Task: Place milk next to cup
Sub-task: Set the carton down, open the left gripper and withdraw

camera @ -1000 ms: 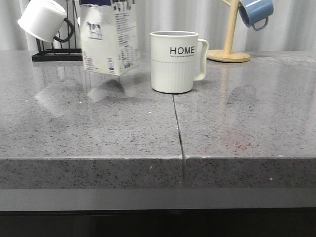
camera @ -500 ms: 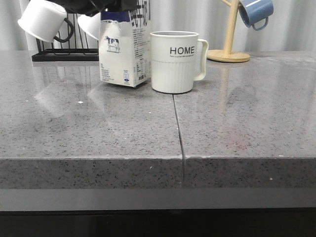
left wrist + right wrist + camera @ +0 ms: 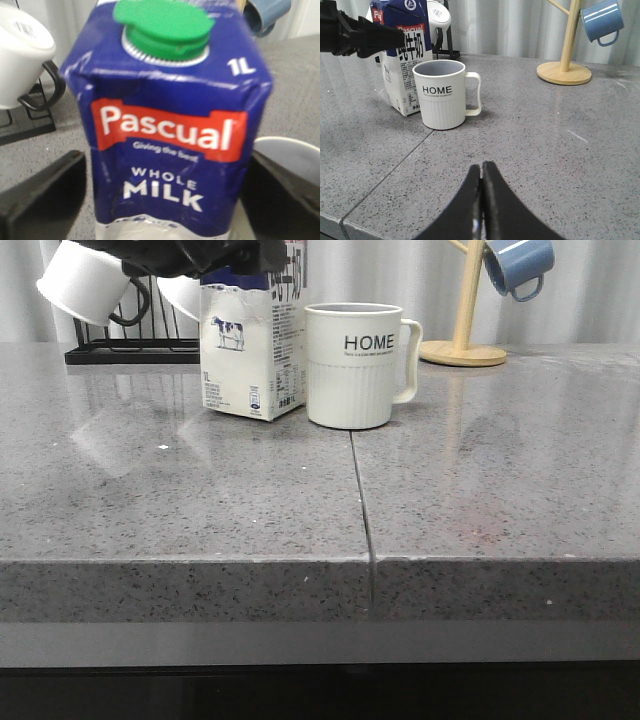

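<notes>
The milk, a white carton with a dark blue top and a cow picture, stands upright on the grey counter, just left of the cup. The cup is a cream ribbed mug with "HOME" lettering. They are close, with a narrow gap between them. My left gripper is opening around the carton's blue top. In the left wrist view my left gripper has a dark finger at each side of the milk. My right gripper is shut and empty, over the counter in front of the cup.
A black rack with white mugs stands behind the milk at the far left. A wooden mug tree with a blue mug stands at the far right. A seam runs down the counter.
The milk came down and right from a tilted, lifted pose and now stands upright on the counter beside the cup. My left gripper came down with it.
</notes>
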Robot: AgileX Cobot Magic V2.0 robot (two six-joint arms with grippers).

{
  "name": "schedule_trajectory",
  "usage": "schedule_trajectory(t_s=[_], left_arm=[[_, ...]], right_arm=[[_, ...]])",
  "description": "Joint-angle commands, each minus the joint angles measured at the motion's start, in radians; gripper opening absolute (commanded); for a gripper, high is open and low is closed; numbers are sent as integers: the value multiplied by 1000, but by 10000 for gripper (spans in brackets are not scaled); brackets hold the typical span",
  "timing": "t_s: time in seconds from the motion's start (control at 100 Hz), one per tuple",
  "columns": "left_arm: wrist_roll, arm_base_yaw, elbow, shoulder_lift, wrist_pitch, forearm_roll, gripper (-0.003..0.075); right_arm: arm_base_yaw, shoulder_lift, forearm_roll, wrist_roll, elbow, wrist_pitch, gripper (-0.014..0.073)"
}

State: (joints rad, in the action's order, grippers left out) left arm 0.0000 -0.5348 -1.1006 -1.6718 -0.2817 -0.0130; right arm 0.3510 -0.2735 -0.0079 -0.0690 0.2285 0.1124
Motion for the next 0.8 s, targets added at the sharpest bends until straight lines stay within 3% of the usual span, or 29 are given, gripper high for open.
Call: schedule_trajectory(t_s=[0.0,0.38,0.54,0.66,0.79], left_arm=[[-11,-6,-33,39,-58,-7,664],[0,-6,21,127,-23,7,659],[0,-6,104,224,-29,7,618],[0,1,162,307,-29,7,513],[0,41,221,394,-29,7,251]], right_arm=[[-1,-5,-5,0,25,-77,-67],[-1,-5,-5,0,25,-77,-67],[-1,-5,-5,0,25,-77,-67],[-1,-5,-5,0,25,-77,-67],[-1,-5,-5,0,25,-77,-67]])
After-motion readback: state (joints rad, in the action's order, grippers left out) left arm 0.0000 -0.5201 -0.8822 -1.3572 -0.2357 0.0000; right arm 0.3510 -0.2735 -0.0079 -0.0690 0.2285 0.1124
